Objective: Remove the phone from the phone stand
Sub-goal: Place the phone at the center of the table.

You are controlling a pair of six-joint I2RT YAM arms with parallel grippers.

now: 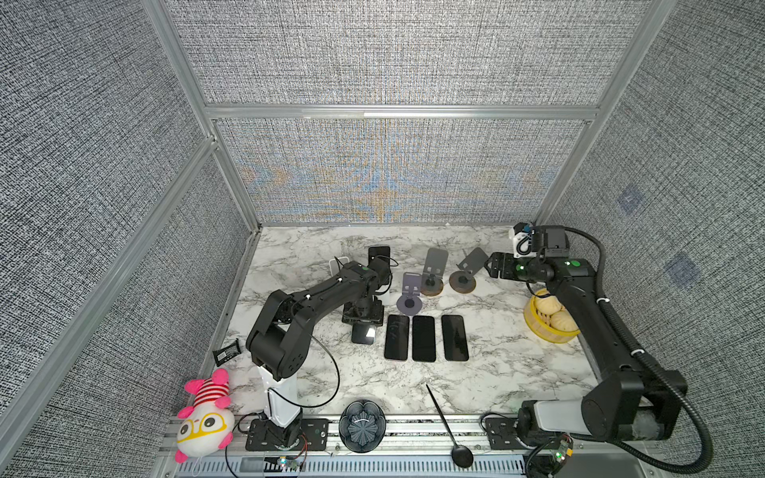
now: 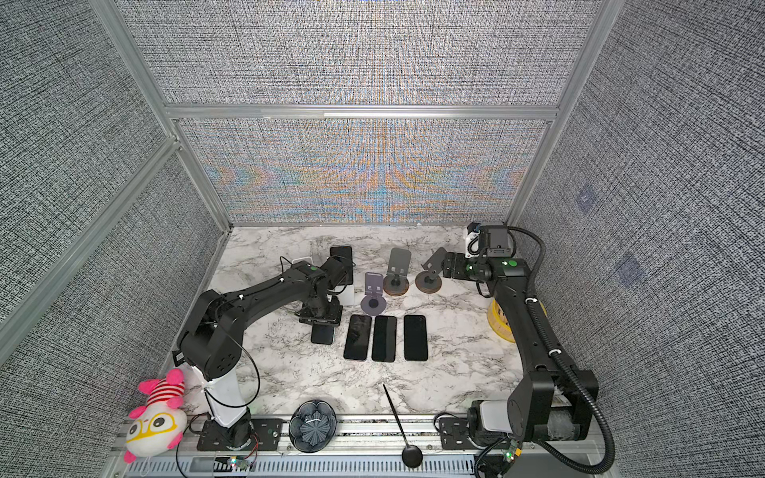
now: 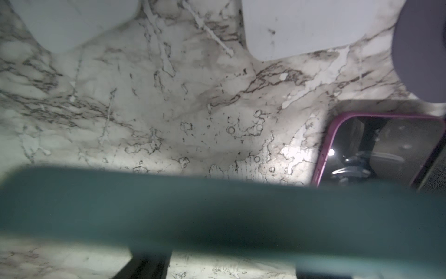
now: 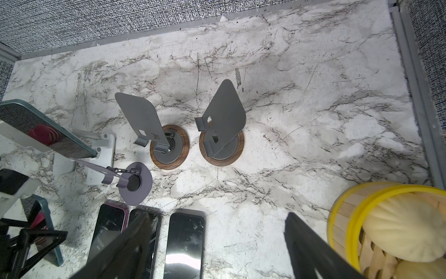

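Left gripper point(image 1: 363, 323): jaws closed on the teal-cased phone point(image 1: 363, 334), gripping it near its upper end. The phone hangs steeply tilted, screen side towards the camera head, low over the marble table point(image 1: 517, 372). In the left wrist view its teal edge point(image 3: 217, 212) fills the lower frame. Whether its lower edge touches the table cannot be told. It is clear of every stand and sits just beside the leftmost of three phones point(image 1: 423, 338) lying flat in a row.

Behind the gripper, a second phone point(image 4: 45, 130) rests propped on a white stand point(image 4: 101, 154). A purple stand point(image 1: 409, 296) stands just behind the row. Two grey stands point(image 1: 432, 273) on wooden discs stand further back, both bare.

Right gripper point(image 1: 491, 265): jaws wide apart, holding nothing, raised beside the grey stands. A yellow steamer basket point(image 1: 538, 327) with buns sits below its arm.
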